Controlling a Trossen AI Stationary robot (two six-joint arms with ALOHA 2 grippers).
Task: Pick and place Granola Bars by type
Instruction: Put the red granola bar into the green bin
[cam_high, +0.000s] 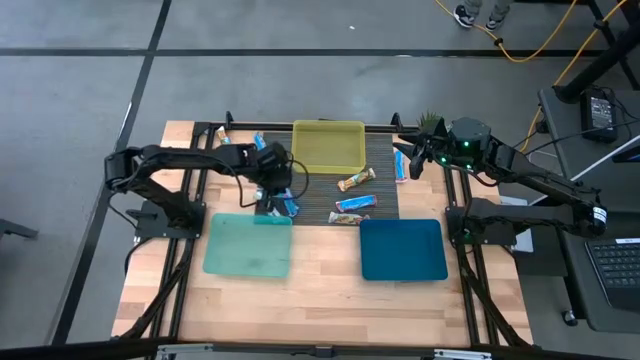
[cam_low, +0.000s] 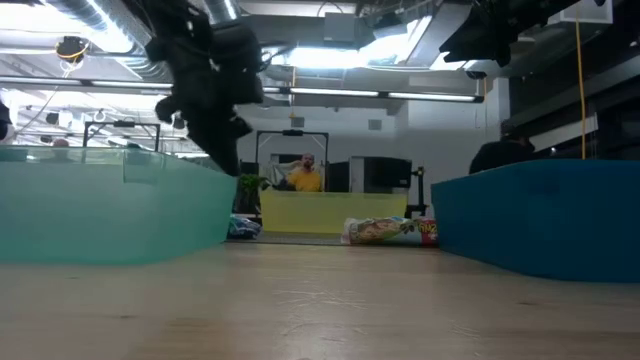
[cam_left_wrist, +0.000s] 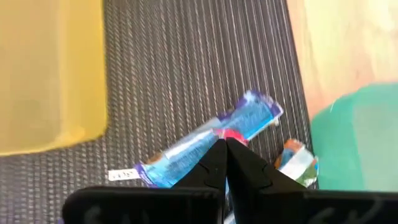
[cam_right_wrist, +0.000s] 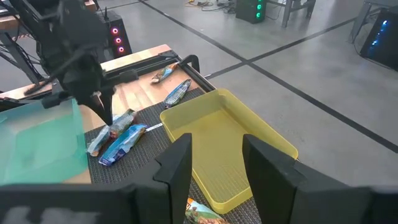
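A blue bar (cam_left_wrist: 249, 118) lies flat on the dark mat beside a white-and-orange bar (cam_left_wrist: 297, 163), near the teal tray (cam_high: 248, 250). My left gripper (cam_left_wrist: 225, 146) is shut and points down at the blue bar's middle. More bars lie mid-mat: a tan one (cam_high: 356, 179), a blue-orange one (cam_high: 352, 204) and a silvery one (cam_high: 348, 217). Two others (cam_high: 222, 135) (cam_high: 260, 141) lie at the far left. My right gripper (cam_right_wrist: 217, 165) is open in the air by the yellow tray's (cam_right_wrist: 230, 143) right side, near a blue bar (cam_high: 401, 168). My left gripper comes from above with its shut fingertips (cam_left_wrist: 214, 155) over the middle of the blue bar (cam_left_wrist: 211, 138), which lies flat on the mat. I cannot tell whether the tips touch the wrapper.
The yellow tray (cam_high: 328, 145) stands at the mat's far edge, the teal tray on the near left, and the blue tray (cam_high: 403, 250) on the near right. A thin white stick (cam_left_wrist: 121, 175) lies by the blue bar's end. Bare wood runs along the near edge.
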